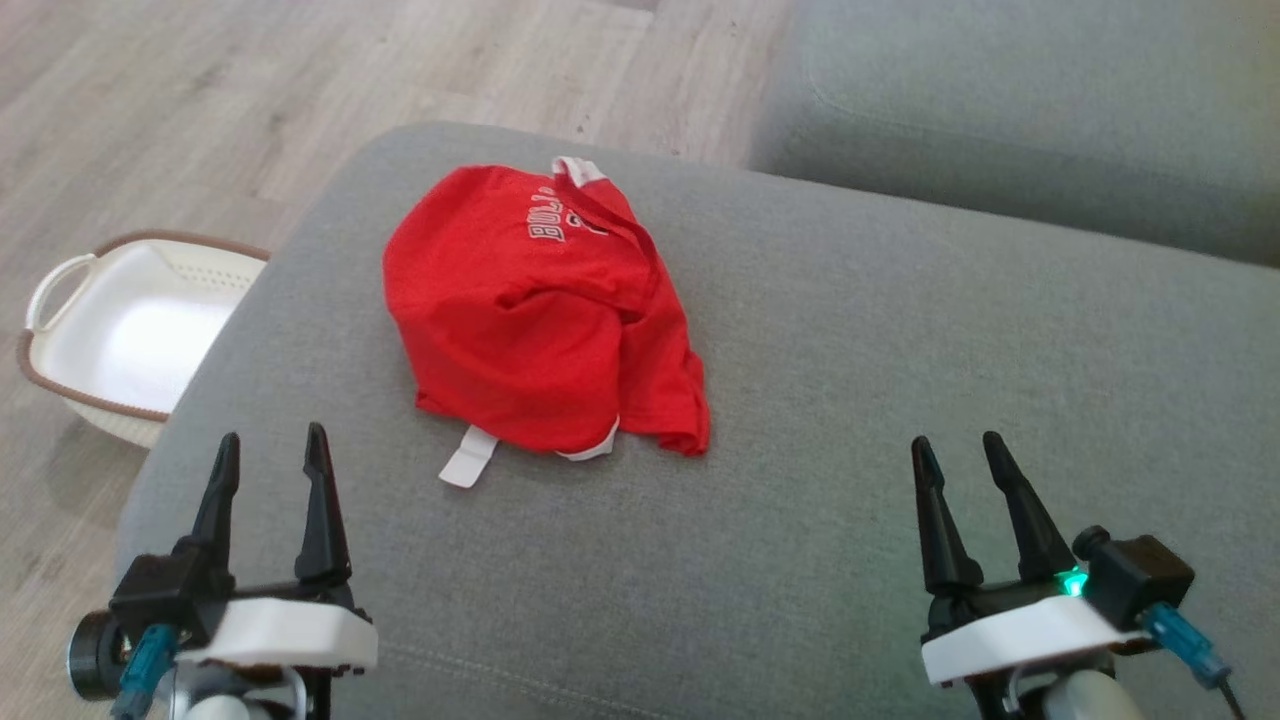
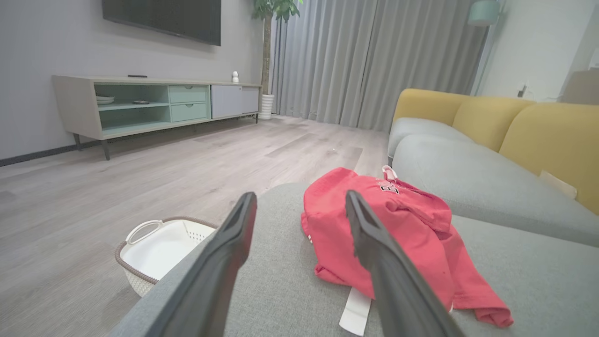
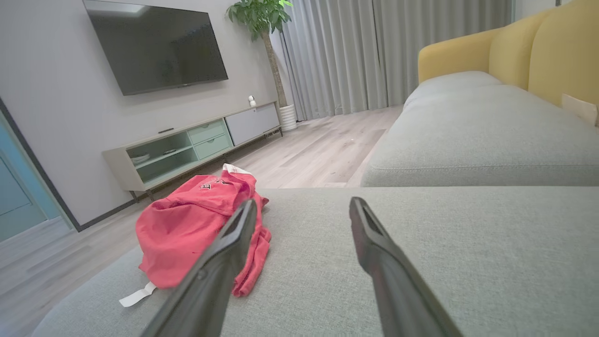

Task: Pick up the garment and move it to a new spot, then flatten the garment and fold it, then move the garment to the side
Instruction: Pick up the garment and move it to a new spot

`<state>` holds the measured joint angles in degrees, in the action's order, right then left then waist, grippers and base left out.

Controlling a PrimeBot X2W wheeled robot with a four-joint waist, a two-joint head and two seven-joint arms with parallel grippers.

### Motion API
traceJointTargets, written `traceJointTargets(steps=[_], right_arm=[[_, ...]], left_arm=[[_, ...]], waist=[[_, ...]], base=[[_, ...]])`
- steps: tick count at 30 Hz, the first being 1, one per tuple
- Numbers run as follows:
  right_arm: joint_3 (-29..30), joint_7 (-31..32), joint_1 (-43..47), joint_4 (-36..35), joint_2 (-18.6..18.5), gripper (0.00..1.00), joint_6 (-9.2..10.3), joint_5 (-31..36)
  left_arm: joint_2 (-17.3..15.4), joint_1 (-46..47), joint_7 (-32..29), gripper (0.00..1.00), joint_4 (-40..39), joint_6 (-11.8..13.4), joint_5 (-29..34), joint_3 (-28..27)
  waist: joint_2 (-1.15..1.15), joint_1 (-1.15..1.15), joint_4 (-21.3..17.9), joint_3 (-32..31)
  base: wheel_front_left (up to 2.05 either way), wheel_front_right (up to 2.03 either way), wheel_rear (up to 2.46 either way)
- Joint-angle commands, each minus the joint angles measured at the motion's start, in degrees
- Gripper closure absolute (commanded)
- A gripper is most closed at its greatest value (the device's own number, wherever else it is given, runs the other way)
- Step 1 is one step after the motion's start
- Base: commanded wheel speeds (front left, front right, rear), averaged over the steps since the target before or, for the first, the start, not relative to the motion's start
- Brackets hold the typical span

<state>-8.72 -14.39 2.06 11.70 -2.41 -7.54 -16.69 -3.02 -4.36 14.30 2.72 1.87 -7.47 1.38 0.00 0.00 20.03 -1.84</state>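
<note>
— Living room, pale wood-look plank floor (image 1: 200,100), grey pleated curtains (image 2: 365,61), dark TV (image 3: 154,47) on the wall above a long low cabinet (image 2: 140,103), potted plant (image 3: 257,14) beside it. Work surface?

— Grey sofa seat (image 1: 850,400): woven fabric, rounded corner, stitched seam near the front edge. Second grey cushion (image 1: 1000,100) at 1 o'clock. Yellow padded backrest (image 2: 514,121) behind that.

— Garment?

— Red garment (image 1: 530,320), soft cloth, bunched into a rumpled mound. It lies on the seat, about 11 o'clock from the seat's middle. White lettering on top, white trim at its 12 o'clock end, flat white strip (image 1: 468,457) poking out at 7 o'clock.

— Anything off the sofa?

— White perforated basket (image 1: 60,300), brown woven rim, loop handle. On the floor at 9 o'clock of the garment, just beside the seat edge.

— Grippers, quick.

— Left gripper (image 1: 273,433) at 7 o'clock, right gripper (image 1: 956,438) at 5 o'clock, both over the near part of the seat. Long dark tapered fingers, matte, on white housings. Both spread wide, nothing between the fingers, neither touching the garment. Left one is near it, right one well apart. Contact with the seat: can't tell.
</note>
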Motion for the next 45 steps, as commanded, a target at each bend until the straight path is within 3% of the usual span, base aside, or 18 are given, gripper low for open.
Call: traceJointTargets(steps=[1,10,16,24,31,38,45], right_arm=[[-0.97,-0.61,-2.21,-1.82,-0.46,0.00,0.05,0.15],[2.49,-0.61,-5.26,-3.66,-0.46,0.00,0.05,3.18],[5.00,-0.61,-7.78,-4.83,-0.46,0.00,0.05,4.79],[5.82,-0.61,-10.88,-5.95,-0.46,0.00,0.05,5.13],[4.80,-0.61,-12.14,-6.34,-0.46,0.00,0.05,4.39],[4.43,-0.61,-12.97,-6.25,-0.46,0.00,0.05,3.74],[3.92,-0.61,-13.24,-6.18,-0.46,0.00,0.05,3.11]], left_arm=[[-0.03,3.30,0.70,0.00,-1.45,-0.21,0.50,-1.94],[-4.75,16.78,0.53,0.00,6.99,-6.24,0.58,-2.10],[-9.79,32.46,-7.50,0.00,15.20,-8.81,-1.99,1.06],[-18.45,51.84,-20.34,0.00,25.96,-9.33,-8.30,11.13],[-23.36,61.73,-27.56,0.00,34.07,-9.35,-15.23,18.51],[-25.55,66.53,-32.53,0.00,41.35,-9.35,-18.26,21.67],[-25.61,69.05,-34.27,0.00,45.95,-9.35,-18.86,22.90]], waist=[[0.00,0.00,-0.64,0.70],[0.00,0.00,-5.06,9.13],[0.00,0.00,-8.93,15.06],[0.00,0.00,-13.92,21.93],[0.00,0.00,-16.67,25.14],[0.00,0.00,-18.17,26.18],[0.00,0.00,-18.84,26.70]], base=[[0.00,0.00,0.00],[0.00,0.00,0.00],[0.00,0.00,0.00],[0.00,0.00,0.00],[0.00,0.00,0.00],[0.00,0.00,0.00],[0.00,0.00,0.00]])
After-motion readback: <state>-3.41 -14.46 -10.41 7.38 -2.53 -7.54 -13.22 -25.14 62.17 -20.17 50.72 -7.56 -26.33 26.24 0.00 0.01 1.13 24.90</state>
